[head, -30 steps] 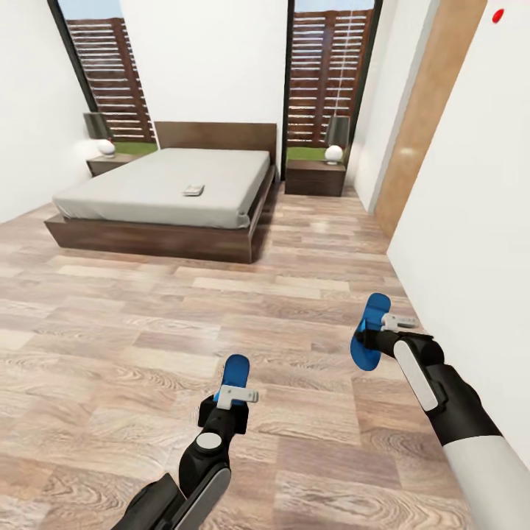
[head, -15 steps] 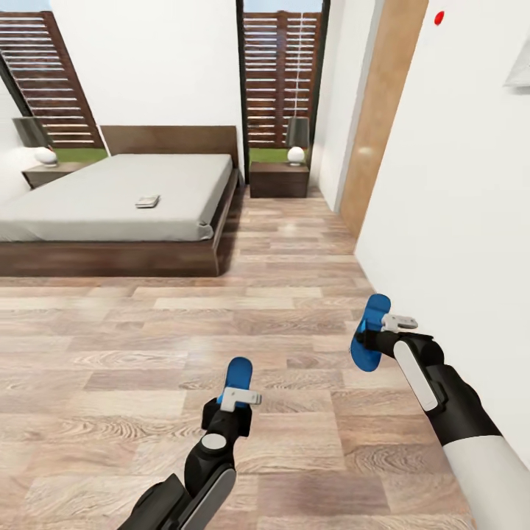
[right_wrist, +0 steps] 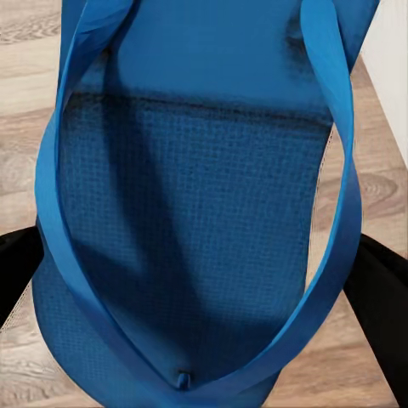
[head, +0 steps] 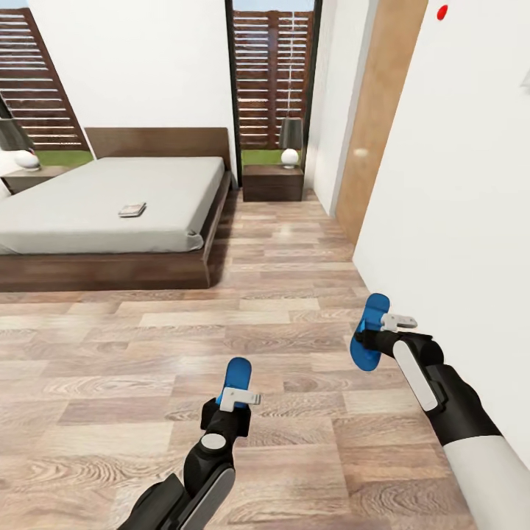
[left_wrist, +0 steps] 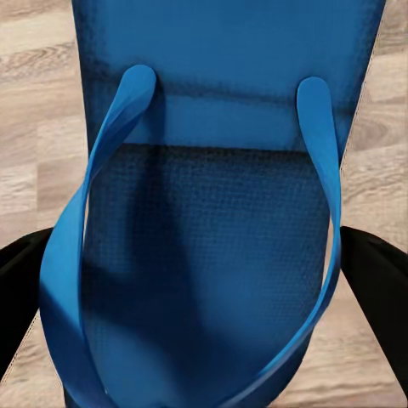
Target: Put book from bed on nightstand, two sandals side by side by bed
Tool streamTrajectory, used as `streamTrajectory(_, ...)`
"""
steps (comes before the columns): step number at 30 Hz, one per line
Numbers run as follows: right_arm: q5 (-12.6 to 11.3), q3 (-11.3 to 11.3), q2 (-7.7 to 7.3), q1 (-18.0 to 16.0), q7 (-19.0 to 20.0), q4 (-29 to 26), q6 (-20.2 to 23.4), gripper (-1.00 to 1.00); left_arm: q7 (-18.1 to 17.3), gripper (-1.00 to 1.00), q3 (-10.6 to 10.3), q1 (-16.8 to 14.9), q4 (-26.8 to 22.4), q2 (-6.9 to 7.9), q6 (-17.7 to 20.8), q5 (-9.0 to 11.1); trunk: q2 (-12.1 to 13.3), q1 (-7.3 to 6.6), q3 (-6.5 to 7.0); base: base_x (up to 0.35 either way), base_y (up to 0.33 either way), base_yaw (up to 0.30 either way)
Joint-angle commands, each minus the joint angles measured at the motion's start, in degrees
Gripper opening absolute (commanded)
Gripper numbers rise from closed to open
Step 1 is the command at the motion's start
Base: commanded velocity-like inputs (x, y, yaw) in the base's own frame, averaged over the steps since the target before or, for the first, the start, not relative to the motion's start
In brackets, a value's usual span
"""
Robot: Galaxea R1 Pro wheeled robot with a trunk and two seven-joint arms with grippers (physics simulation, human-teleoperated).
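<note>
Nearest, the left claw (head: 237, 401) grips one sandal (head: 237, 374) and the right claw (head: 383, 322) grips the other sandal (head: 368, 331), both held above the floor (head: 110, 353). Farther off, the book (head: 132, 210) lies on the bed (head: 103, 199); neither nightstand (head: 272, 182) holds it. Picking up the sandals looks finished. The book's cover is too small to read.

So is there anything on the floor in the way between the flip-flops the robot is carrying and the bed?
Nothing visible. The left gripper holds one sandal and the right gripper holds the other sandal, and only bare wood floor lies between them and the bed.
</note>
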Motion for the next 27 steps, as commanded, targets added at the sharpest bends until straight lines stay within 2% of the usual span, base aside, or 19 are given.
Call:
streamTrajectory(1,-0.5,0.3,-0.06,0.0,-0.6,-0.1,0.1,-1.0,0.6,-1.0,-0.2,-0.1,-0.1,0.05,0.1,0.4,0.0,0.03,-0.05,0.336,0.0,0.003)
streamTrajectory(6,-0.5,1.4,-0.06,0.0,-0.7,0.0,0.1,-1.0,0.6,-1.0,-0.1,-0.1,-0.1,0.07,0.1,0.5,0.0,0.03,-0.05,0.336,0.0,0.083)
streamTrajectory(13,-0.5,1.7,-0.03,0.0,-0.8,0.3,0.1,-1.0,0.6,-1.0,-0.1,-0.1,-0.1,0.03,0.1,0.5,0.0,0.03,-0.05,0.336,0.0,0.172)
streamTrajectory(27,-0.5,1.7,-0.06,0.0,-0.7,-0.1,0.1,-1.0,0.6,-1.0,-0.1,-0.1,-0.1,-0.15,0.1,0.7,0.0,0.03,-0.05,0.336,0.0,0.022)
